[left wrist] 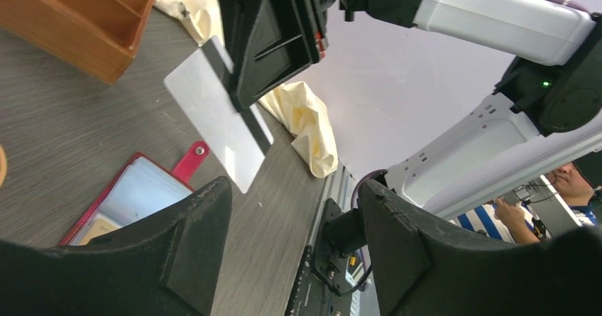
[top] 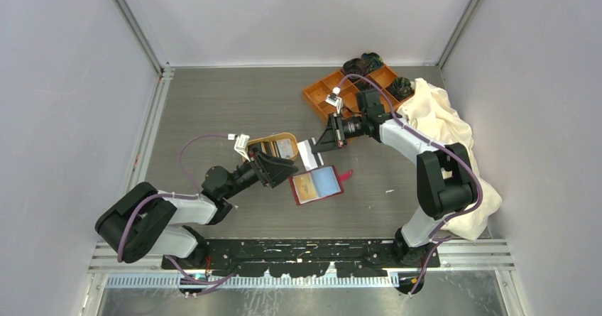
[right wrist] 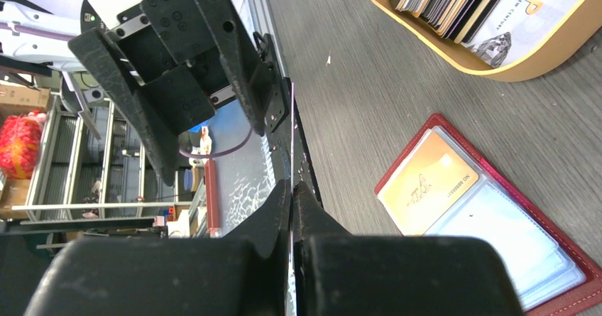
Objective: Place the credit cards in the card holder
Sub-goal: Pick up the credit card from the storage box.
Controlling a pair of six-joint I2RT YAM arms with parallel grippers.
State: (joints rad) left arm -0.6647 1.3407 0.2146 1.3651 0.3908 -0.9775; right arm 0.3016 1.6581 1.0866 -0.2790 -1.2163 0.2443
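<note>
Card holder (top: 317, 185) lying open mid-table, tan-gold card (right wrist: 424, 181) sitting in one pocket. White card (top: 307, 153) hanging at the holder's 11 o'clock, right gripper (top: 328, 140) pinching one end. Left gripper (top: 282, 169) spread wide at the card's 9 o'clock, gripping nothing.

Risk, as I judge it: a skewed handover dropping the card flat, or the holder sliding under a push.

Oval dish (right wrist: 497, 69) of cards sitting at the holder's 10 o'clock, orange tray (left wrist: 64, 39) at 12, cloth (top: 444, 121) at 2. None are blocking.

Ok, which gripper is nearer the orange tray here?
Right. The right gripper, pinching a white card, sits just near-side of the orange tray; the left gripper is farther off, beside the card holder.
</note>
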